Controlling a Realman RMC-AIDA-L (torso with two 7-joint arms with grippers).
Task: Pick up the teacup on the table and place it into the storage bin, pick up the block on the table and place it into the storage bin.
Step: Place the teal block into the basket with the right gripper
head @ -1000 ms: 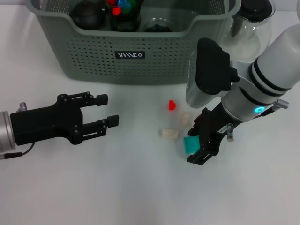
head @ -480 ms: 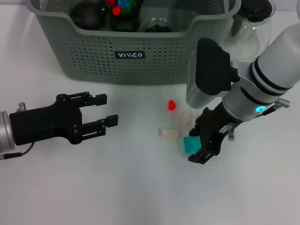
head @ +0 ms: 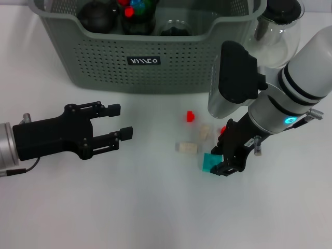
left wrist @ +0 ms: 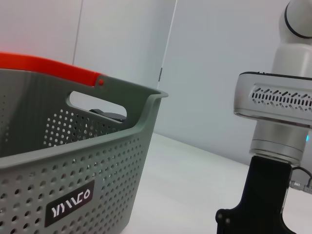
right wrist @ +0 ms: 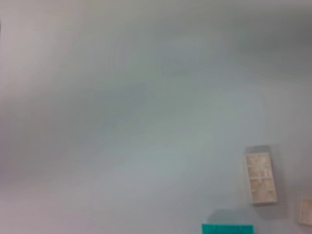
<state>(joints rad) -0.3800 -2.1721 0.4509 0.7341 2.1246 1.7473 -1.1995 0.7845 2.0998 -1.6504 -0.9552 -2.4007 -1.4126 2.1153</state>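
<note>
Several small blocks lie on the white table in front of the grey-green storage bin [head: 171, 72]: a teal block [head: 209, 163], two beige blocks [head: 187, 148] [head: 206, 130] and two red ones [head: 190, 116]. My right gripper [head: 226, 161] hangs right at the teal block, touching or just over its right edge. The right wrist view shows the teal block [right wrist: 227, 228] and a beige block [right wrist: 261, 178]. My left gripper [head: 120, 122] stands open and empty at the left, above the table. No teacup is visible on the table.
The storage bin [left wrist: 73, 161] holds dark rounded items and a black teapot [head: 96, 13]. A clear glass carafe [head: 277, 31] stands behind my right arm. A small red piece [head: 223, 129] shows by the right wrist. White table spreads in front.
My right gripper has shifted slightly right and back, uncovering more of the teal block and a small red piece. The left arm has not moved.
</note>
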